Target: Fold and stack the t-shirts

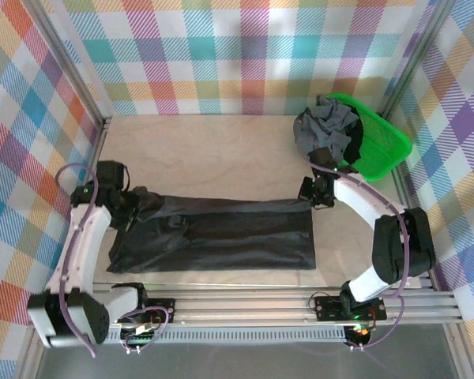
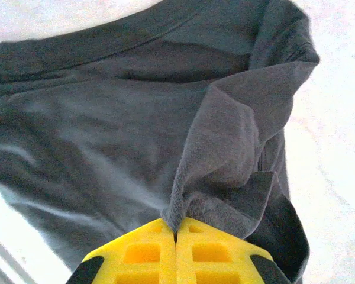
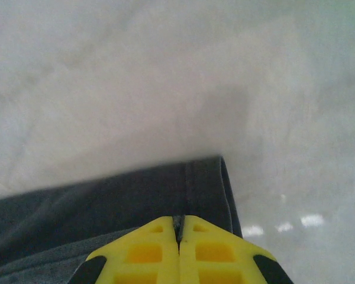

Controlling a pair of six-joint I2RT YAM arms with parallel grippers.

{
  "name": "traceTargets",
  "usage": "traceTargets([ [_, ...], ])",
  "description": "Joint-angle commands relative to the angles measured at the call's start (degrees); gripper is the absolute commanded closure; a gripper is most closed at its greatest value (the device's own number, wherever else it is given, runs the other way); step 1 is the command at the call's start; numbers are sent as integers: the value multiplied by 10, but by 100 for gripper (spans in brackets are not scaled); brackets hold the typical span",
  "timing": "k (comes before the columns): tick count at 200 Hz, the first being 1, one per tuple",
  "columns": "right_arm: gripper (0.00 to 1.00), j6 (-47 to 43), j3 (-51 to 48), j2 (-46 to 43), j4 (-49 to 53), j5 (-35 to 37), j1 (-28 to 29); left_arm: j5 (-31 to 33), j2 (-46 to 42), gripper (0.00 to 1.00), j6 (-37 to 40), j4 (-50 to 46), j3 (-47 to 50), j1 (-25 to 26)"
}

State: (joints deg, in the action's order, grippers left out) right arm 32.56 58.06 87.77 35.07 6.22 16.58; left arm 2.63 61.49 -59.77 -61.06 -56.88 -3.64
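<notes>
At the left, the left end effector (image 2: 176, 235) is pinching a raised fold of the charcoal-black t-shirt (image 1: 221, 234), its yellow fingers (image 2: 142, 251) pressing together on the cloth not far from the collar. The shirt is lying stretched across the near half of the pale surface (image 1: 205, 150) as a long dark band running between the two arms. At its right end, the right end effector (image 3: 178, 223) is gripping the hemmed corner, fingers squeezing tight on the fabric. Farther right, in the back corner, a bright green plastic basket (image 1: 391, 150) is sitting with a medium grey t-shirt (image 1: 325, 126) bunching over its left rim.
</notes>
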Motion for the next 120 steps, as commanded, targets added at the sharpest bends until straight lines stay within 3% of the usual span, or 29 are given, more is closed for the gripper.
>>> traceTargets([
  [1,100,18,-44,-20,22,-28,-1,7,-44,100,-24,-58,63,-9],
  [34,100,12,-72,-24,28,-40,0,2,-98,100,-37,-73,129,-9],
  [120,98,15,-65,-40,52,-26,0,-16,-111,100,-27,-82,145,-9],
])
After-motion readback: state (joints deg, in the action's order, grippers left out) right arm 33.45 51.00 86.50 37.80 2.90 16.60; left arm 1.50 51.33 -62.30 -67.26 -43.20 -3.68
